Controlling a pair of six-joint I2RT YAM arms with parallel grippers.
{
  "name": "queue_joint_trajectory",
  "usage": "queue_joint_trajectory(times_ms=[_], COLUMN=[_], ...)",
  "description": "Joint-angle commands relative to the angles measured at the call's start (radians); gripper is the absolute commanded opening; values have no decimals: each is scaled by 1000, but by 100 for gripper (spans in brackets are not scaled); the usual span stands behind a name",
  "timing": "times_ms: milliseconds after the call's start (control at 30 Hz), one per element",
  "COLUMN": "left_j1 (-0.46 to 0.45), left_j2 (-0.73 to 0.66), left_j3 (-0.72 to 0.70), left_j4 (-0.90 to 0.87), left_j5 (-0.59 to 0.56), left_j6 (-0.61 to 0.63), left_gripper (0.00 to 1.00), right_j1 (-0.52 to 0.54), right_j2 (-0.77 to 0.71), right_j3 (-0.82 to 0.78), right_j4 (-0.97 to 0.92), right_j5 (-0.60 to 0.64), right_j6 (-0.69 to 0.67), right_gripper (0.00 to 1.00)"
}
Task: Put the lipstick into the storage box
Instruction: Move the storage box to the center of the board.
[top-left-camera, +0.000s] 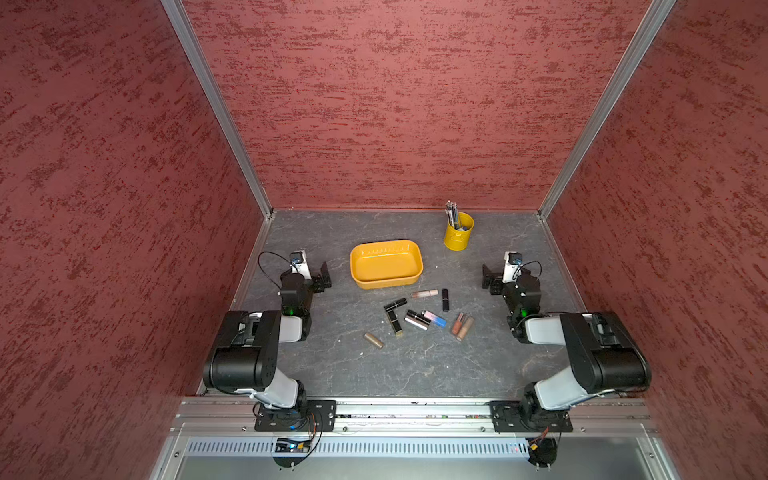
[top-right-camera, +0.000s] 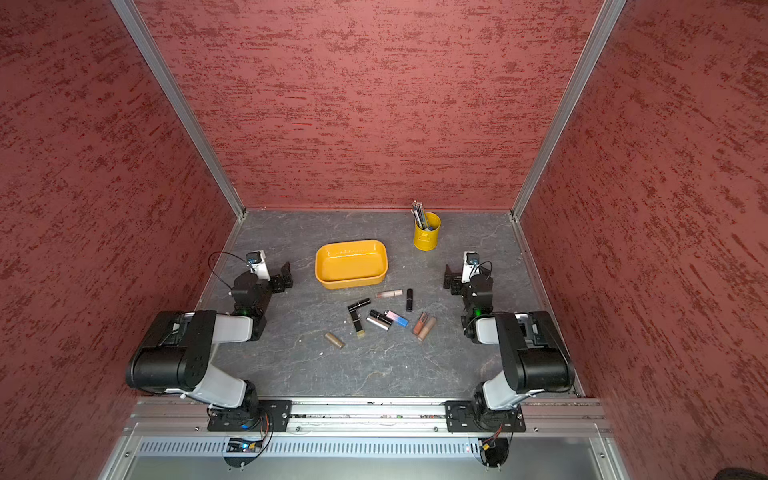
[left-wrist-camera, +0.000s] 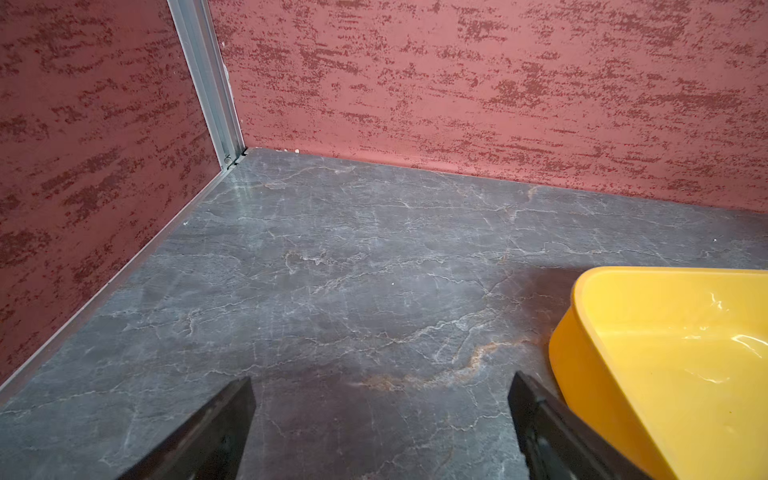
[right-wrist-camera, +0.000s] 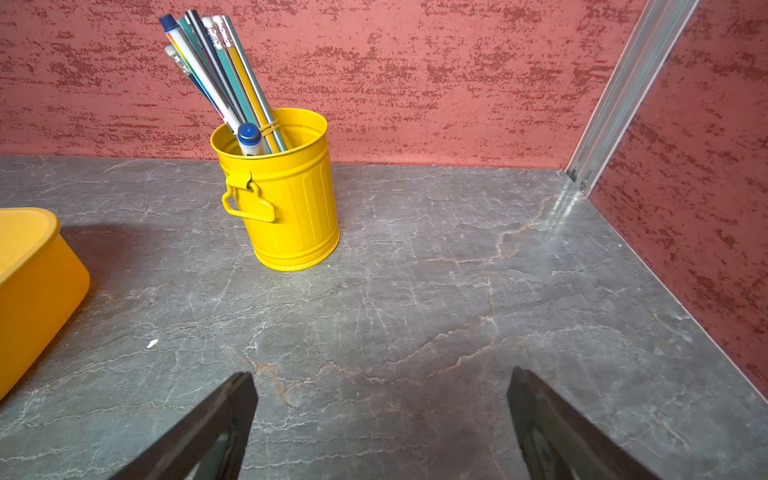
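Shows left gripper (left-wrist-camera: 382, 377) and right gripper (right-wrist-camera: 380, 374) spread wide and empty, storage box (top-left-camera: 386, 284) empty, lipsticks (top-left-camera: 417, 320) lying loose near it, several touching; risks pinching two together or rolling one away.

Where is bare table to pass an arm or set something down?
Bare: the grey marbled tabletop behind the shallow orange-yellow plastic storage box, and the near strip by the aluminium rail. Crowded: lipstick tubes before the box.

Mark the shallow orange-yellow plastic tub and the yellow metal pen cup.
shallow orange-yellow plastic tub (top-left-camera: 386, 283): a top view, near side wall.
yellow metal pen cup (right-wrist-camera: 299, 208): right wrist view, ribbed side wall.
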Motion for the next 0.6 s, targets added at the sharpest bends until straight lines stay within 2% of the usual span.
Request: queue_joint_trajectory(times_ms=[0, 567], left_j1=[-4, 10], left_j2=[-9, -11], left_j3=[-1, -3], left_j4=[-3, -1], left_j5=[0, 24], left_j6=[11, 3], left_gripper=[100, 100], right_j1=[-5, -6], right_j2=[-4, -3], right_j3=[3, 10], right_j4=[-11, -23], right_j5=[-16, -14], right_j6=[-7, -2], right_gripper=[99, 99])
